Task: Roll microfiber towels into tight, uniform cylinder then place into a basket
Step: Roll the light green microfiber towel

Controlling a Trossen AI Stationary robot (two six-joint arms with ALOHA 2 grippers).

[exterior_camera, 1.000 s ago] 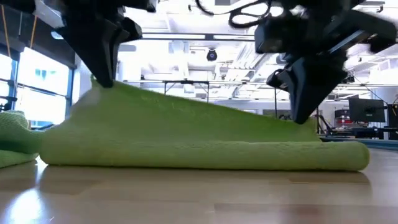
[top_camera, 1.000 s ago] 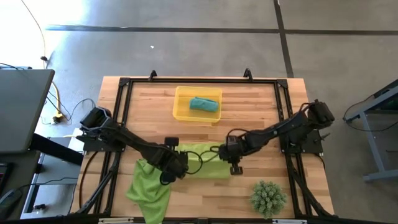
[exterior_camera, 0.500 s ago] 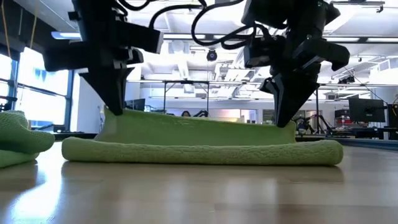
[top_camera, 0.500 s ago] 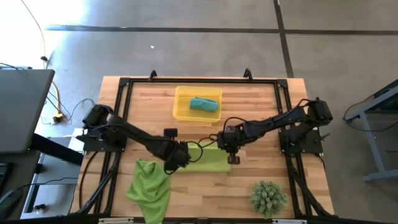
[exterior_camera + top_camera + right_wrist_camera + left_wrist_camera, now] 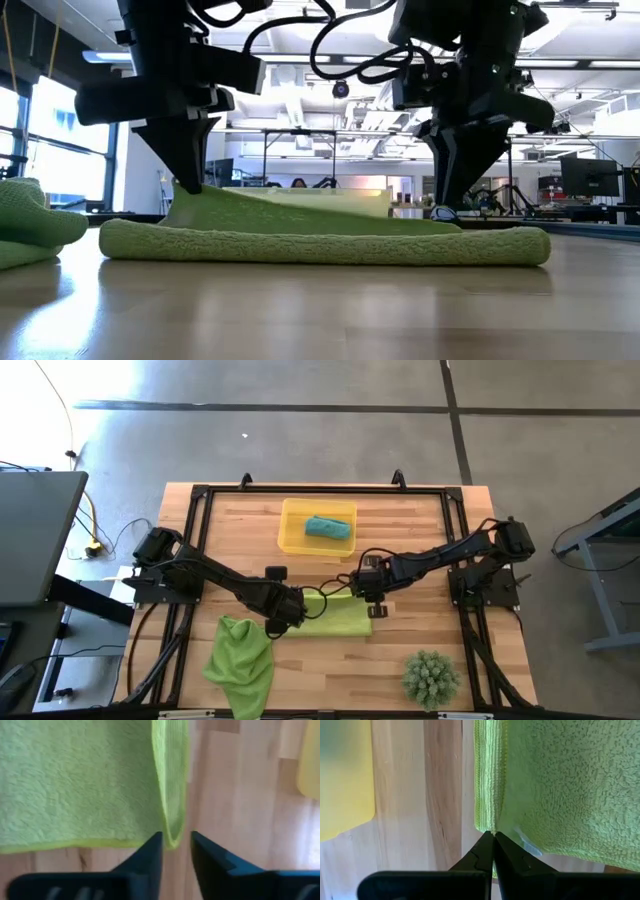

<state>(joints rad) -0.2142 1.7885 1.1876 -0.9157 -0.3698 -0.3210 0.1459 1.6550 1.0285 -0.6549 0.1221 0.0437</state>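
Two slim, matte black jointed arms reach in from black box-shaped bases mounted at the table's side rails. Thin black cables loop loosely along each arm and over the wrists. Each arm ends in a blocky black wrist housing carrying two flat, tapering black fingers with pointed tips.

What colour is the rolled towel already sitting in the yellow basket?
Teal; the rolled towel in the basket shows best in the high view.
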